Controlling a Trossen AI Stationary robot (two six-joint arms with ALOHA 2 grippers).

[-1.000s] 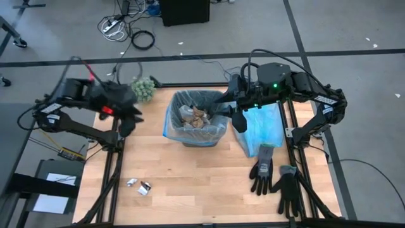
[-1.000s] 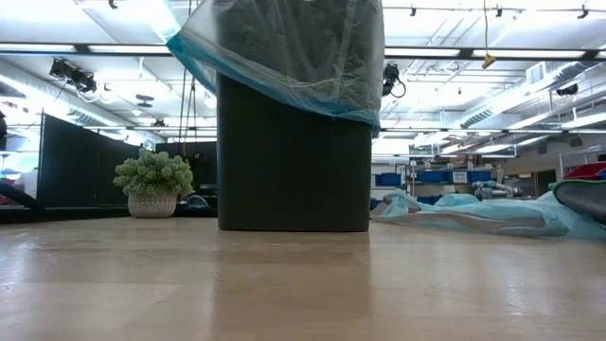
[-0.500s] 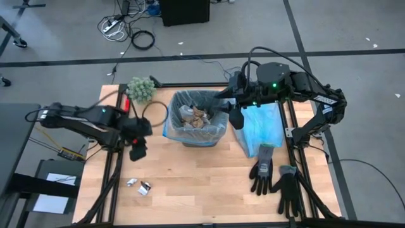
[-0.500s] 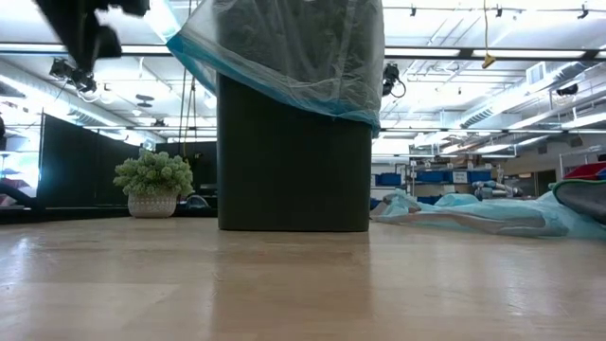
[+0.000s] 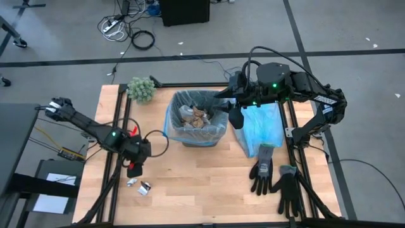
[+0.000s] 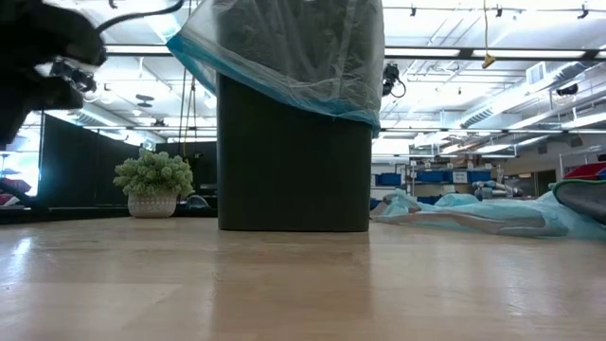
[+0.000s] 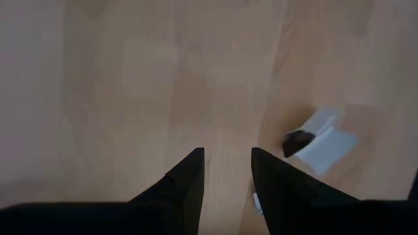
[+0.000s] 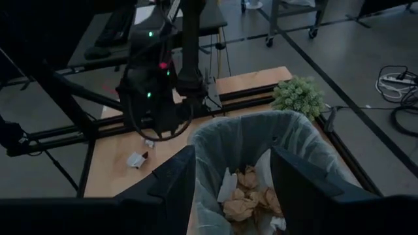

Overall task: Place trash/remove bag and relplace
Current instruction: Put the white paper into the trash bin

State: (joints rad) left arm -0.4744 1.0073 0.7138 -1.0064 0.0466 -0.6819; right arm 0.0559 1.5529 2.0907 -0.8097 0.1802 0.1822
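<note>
Above the trash (image 5: 138, 184), the left end effector (image 5: 133, 170) has dropped lower, fingers parted; right end effector (image 5: 236, 118) unmoved.

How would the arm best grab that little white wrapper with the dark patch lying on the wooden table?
Probably straight down from above: the small white wrapper lies flat on the wooden table, so the open left gripper should straddle its narrow width and pinch the raised, crumpled dark end.

Crinkly translucent plastic bag (image 5: 172, 120) (matt wood table (image 5: 202, 183)).
</note>
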